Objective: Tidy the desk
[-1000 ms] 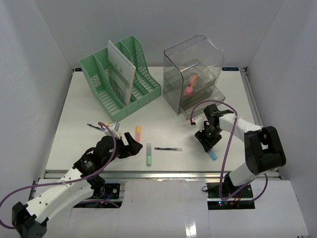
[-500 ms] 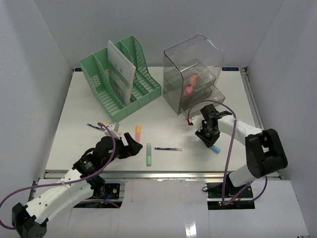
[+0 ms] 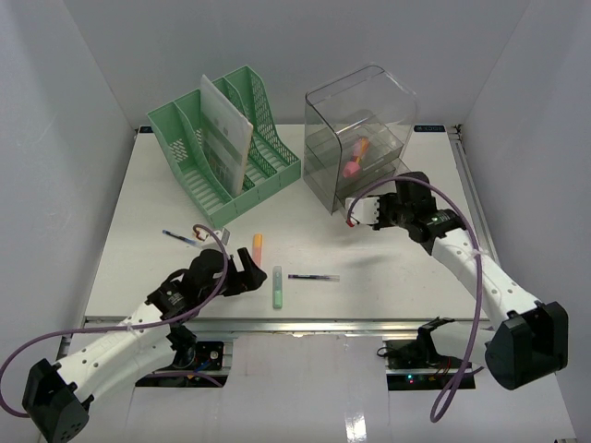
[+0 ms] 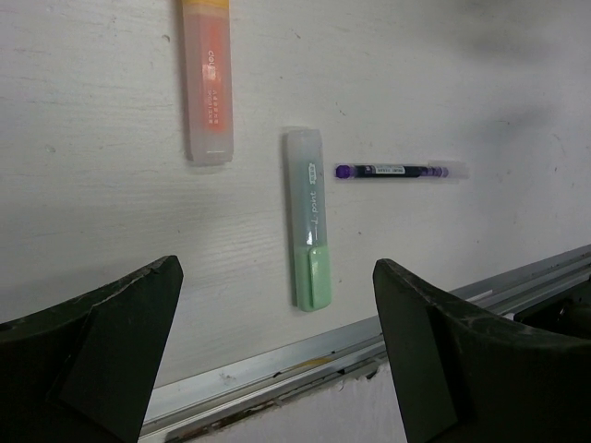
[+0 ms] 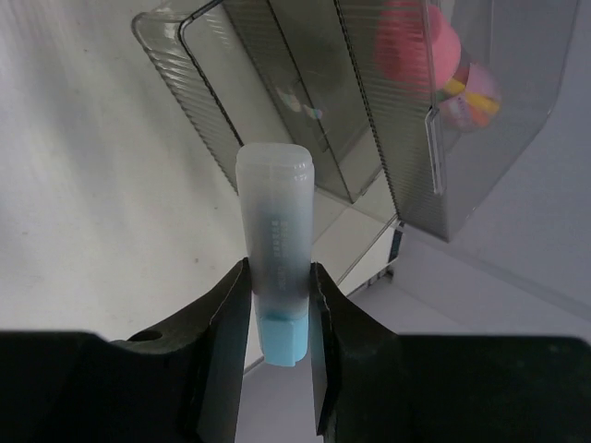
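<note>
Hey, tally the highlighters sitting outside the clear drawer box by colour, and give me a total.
Orange highlighter: 1
Green highlighter: 1
Blue highlighter, held in the right claw: 1
Total: 3

Rack (image 3: 224, 148) left of drawer box (image 3: 365, 152), both on desk (image 3: 157, 198)

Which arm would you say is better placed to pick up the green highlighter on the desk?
Left: the open left gripper hovers beside the pale green plastic highlighter; the right gripper grips a translucent blue highlighter.
</note>
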`<state>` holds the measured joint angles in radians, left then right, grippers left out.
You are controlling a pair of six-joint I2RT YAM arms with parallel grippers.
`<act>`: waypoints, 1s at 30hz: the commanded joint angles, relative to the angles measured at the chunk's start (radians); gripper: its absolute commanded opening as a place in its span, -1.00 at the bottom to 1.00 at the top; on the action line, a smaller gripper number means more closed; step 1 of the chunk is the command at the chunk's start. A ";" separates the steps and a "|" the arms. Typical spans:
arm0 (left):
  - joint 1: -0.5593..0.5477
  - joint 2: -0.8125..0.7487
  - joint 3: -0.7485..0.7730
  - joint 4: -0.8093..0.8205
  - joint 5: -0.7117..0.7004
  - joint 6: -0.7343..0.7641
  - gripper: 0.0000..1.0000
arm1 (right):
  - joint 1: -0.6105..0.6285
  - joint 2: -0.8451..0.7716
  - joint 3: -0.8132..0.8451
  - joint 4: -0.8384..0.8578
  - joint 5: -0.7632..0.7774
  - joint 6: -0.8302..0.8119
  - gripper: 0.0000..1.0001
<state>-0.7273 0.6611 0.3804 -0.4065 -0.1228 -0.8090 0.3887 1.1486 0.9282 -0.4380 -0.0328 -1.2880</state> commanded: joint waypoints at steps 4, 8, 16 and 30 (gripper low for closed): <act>0.006 0.057 0.076 0.028 -0.024 0.033 0.90 | 0.014 0.174 0.067 0.210 0.077 -0.337 -0.77; 0.008 0.107 0.109 0.027 -0.036 0.061 0.90 | 0.019 0.260 0.107 0.242 0.099 -0.385 -0.64; 0.012 0.225 0.175 0.022 -0.049 0.113 0.90 | 0.024 0.323 0.112 0.275 0.102 -0.374 0.02; 0.125 0.460 0.308 -0.007 0.027 0.294 0.63 | -0.013 -0.005 0.080 -0.104 -0.490 0.071 0.22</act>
<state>-0.6449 1.0598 0.6179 -0.3932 -0.1317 -0.6037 0.3924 1.2499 1.0013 -0.3390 -0.1711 -1.4209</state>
